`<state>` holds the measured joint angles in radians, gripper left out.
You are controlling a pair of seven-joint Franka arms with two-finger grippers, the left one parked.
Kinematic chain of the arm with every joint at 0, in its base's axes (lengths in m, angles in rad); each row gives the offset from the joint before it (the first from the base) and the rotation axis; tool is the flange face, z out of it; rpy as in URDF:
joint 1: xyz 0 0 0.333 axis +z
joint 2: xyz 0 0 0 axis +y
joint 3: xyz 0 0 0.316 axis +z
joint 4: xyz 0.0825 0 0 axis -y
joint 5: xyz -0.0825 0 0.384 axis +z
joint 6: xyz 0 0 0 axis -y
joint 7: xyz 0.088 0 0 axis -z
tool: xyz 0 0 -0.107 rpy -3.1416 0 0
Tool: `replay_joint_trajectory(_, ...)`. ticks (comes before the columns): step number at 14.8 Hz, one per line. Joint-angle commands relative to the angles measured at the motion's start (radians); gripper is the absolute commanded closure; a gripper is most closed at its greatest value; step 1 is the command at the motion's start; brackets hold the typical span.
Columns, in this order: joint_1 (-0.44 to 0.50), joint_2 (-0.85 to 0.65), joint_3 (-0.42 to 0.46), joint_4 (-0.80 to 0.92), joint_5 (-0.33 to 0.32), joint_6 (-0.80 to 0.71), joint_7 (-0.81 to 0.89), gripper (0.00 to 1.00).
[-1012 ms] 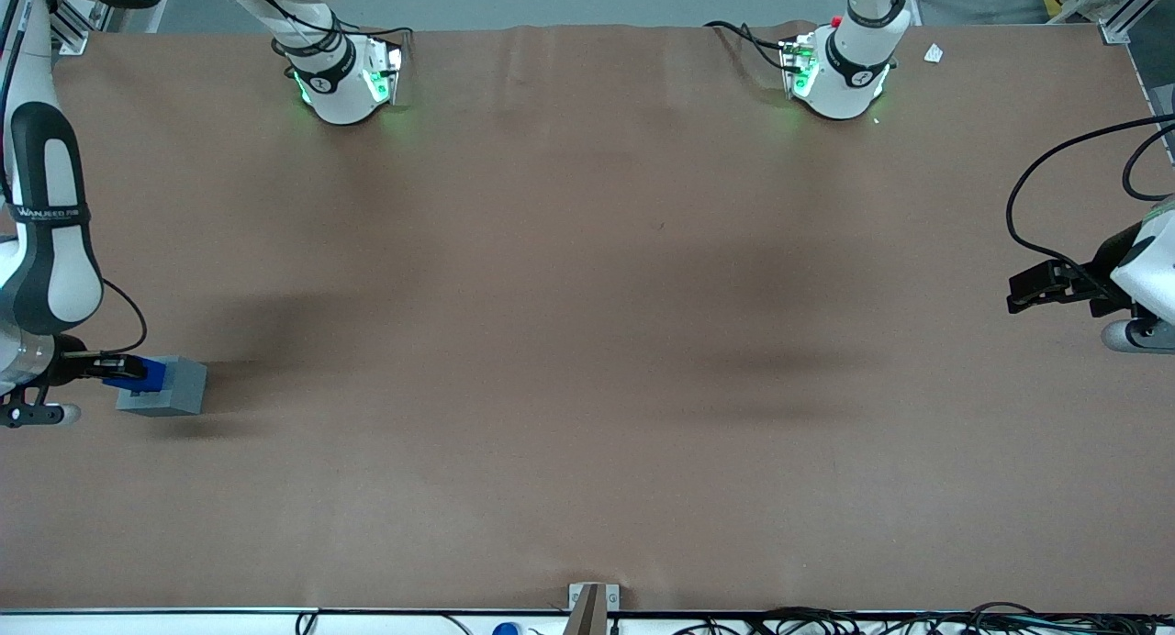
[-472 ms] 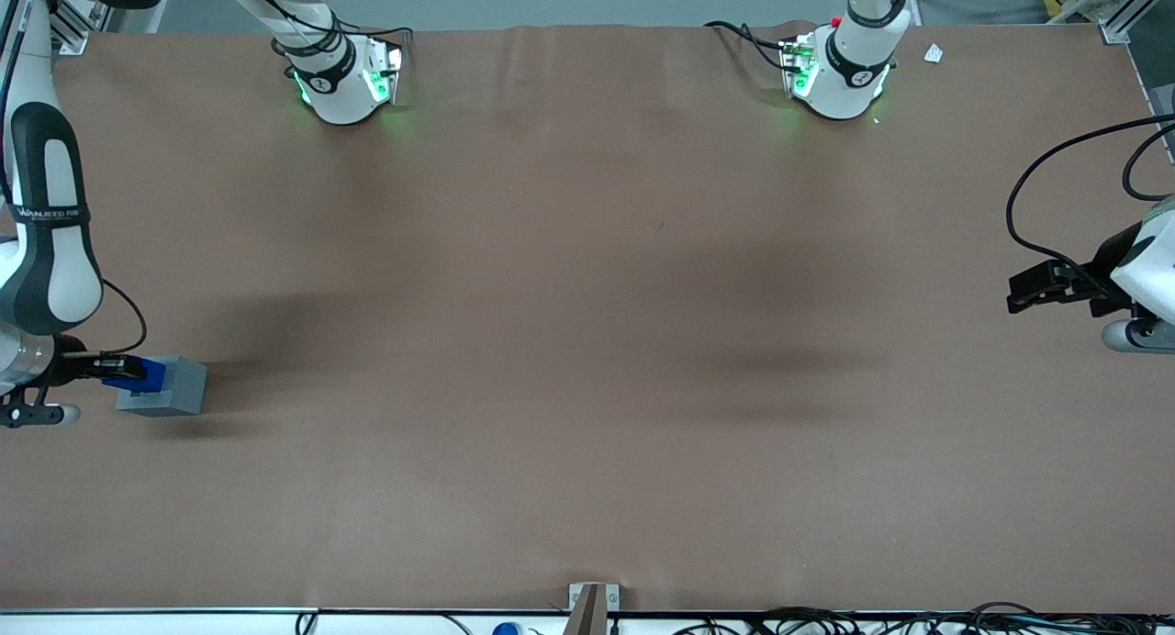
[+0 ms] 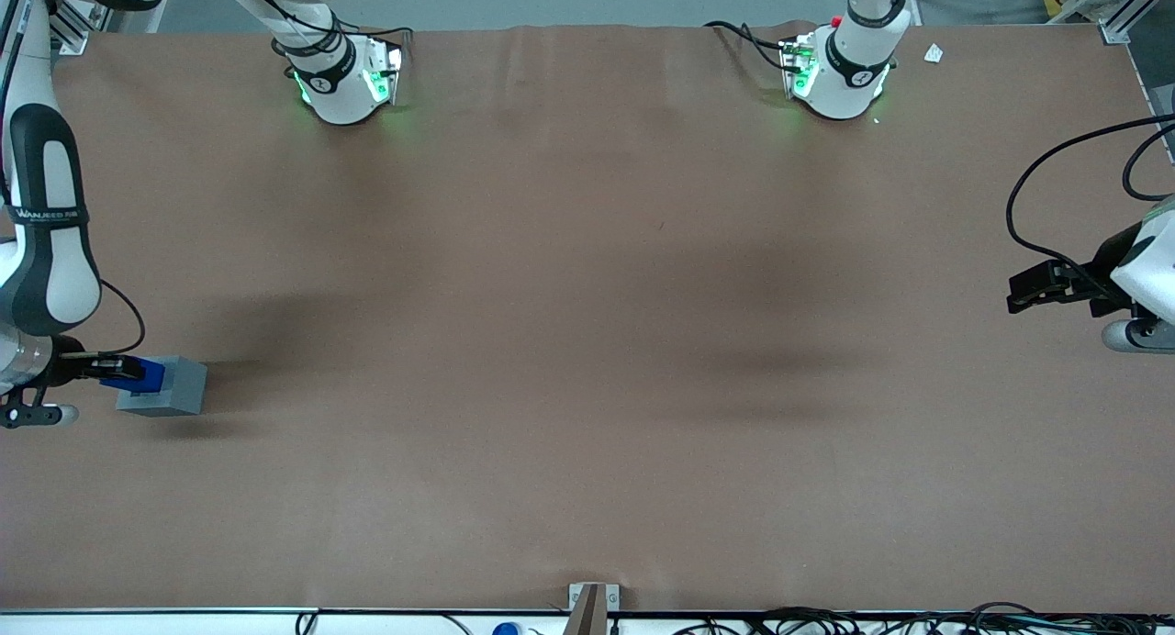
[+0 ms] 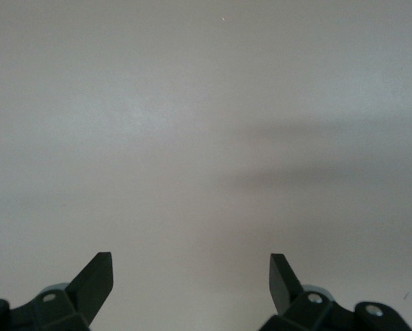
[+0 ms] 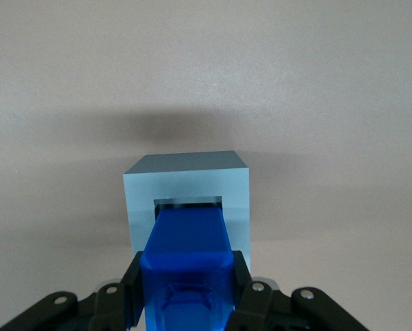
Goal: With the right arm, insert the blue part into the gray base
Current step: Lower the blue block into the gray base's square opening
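The gripper (image 3: 117, 369) sits at the working arm's end of the table, its black fingers (image 5: 241, 276) closed tight against both sides of the blue part (image 3: 149, 374), and it has barely shifted in the last second: only the right arm (image 3: 46, 240) above it has drifted slightly. The blue part sticks out from between the fingers, its leading end sitting over the square socket of the gray base (image 3: 174, 387), with a thin dark gap showing at the socket's edge. The gray base rests flat on the brown table (image 3: 587, 341), just beside the gripper, toward the table's middle
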<state>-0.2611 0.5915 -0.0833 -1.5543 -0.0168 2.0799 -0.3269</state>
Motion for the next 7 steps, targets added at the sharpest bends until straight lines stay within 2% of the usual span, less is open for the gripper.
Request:
replay_joint_trajectory(1, -0.020, 0.040, 0.014, 0.030, -0.011, 0.005, -0.011, 0.96)
replay_joint_trajectory(7, -0.017, 0.053, 0.014, 0.030, -0.003, 0.019, -0.006, 0.95)
